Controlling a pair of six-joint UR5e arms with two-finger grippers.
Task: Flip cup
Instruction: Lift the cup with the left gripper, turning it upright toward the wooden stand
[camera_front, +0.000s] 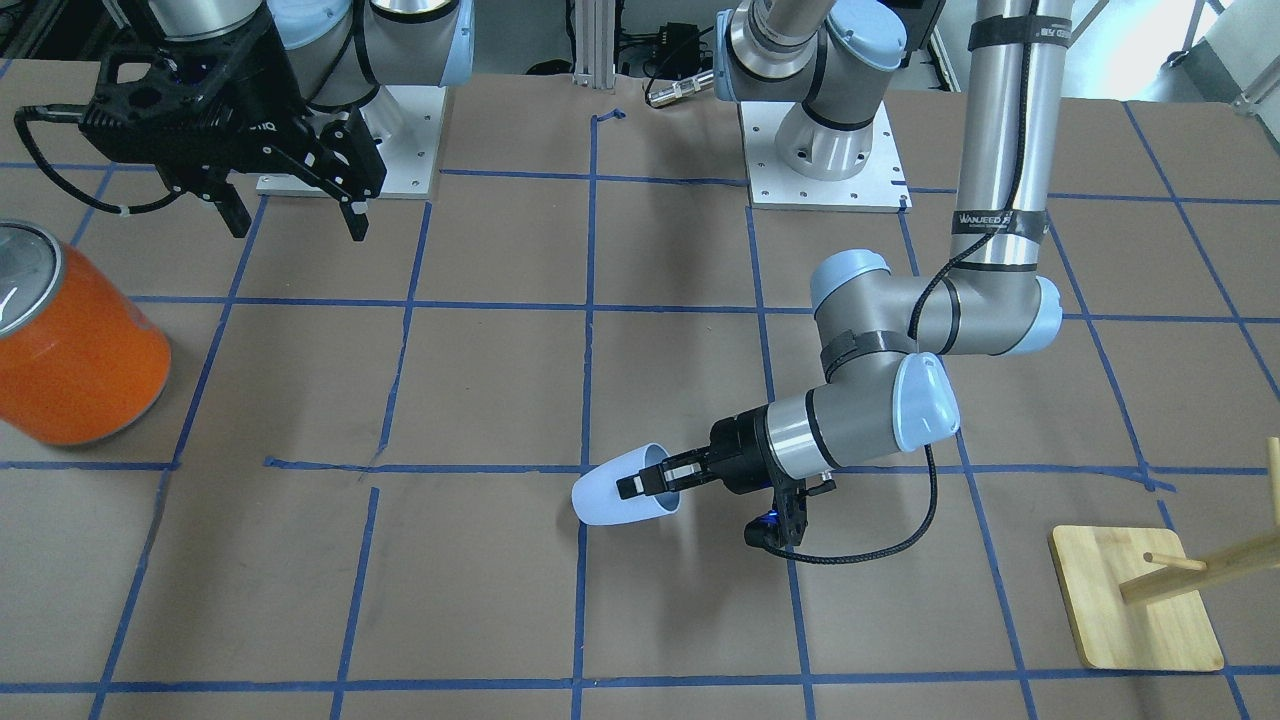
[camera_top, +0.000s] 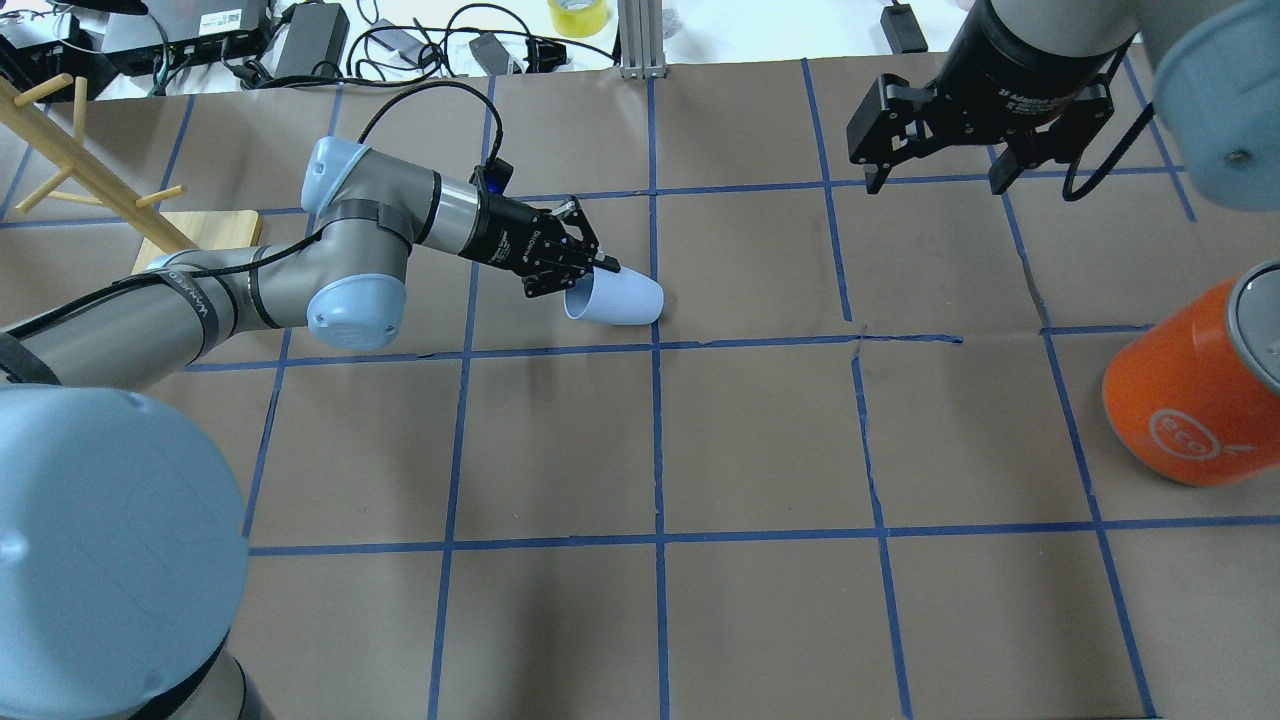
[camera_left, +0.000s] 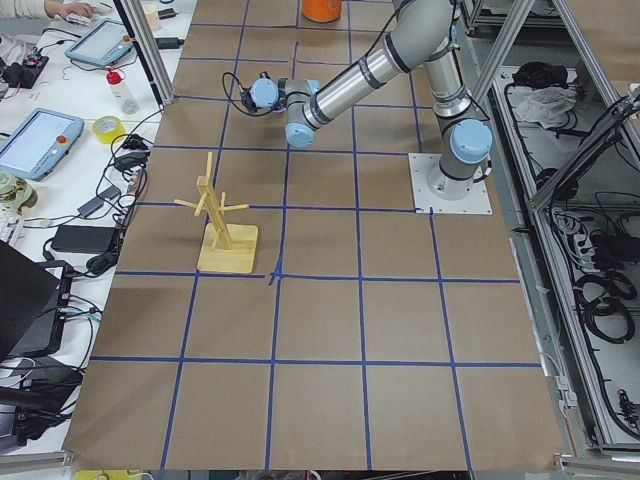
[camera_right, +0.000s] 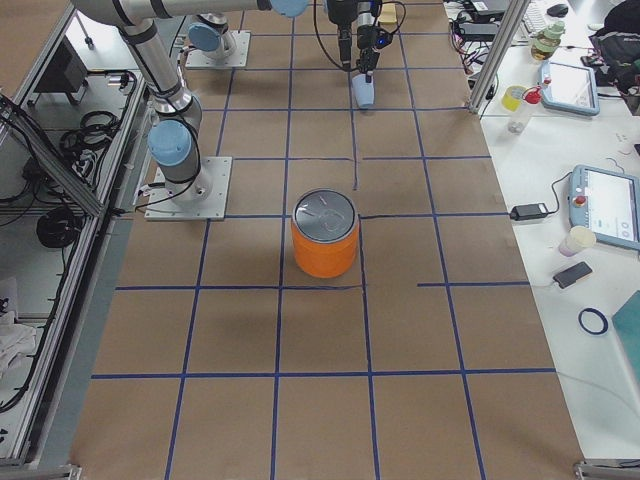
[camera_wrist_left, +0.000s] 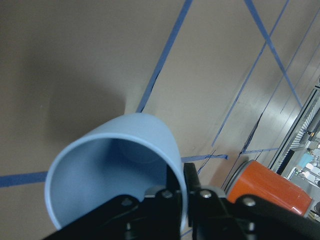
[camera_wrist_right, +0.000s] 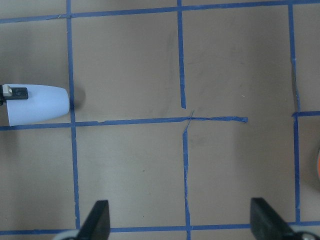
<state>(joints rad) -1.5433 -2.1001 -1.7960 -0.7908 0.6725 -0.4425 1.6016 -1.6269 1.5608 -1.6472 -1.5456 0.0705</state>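
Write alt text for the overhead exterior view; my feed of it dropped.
The left gripper pinches the rim of a small pale lavender-blue plastic tumbler tipped on its side over the blue-taped brown table. The right gripper hangs open at upper right; a big orange cylindrical can stands at the right edge.

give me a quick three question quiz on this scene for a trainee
1. True or false: the left hand grips the cup at its rim, one finger inside.
2. The cup is: A upright, B on its side, C upside down.
3. Which big object stands on the robot's right side of the table?
Key: 1 true. 2 B. 3 the orange can, on the same side as the open, empty right hand.
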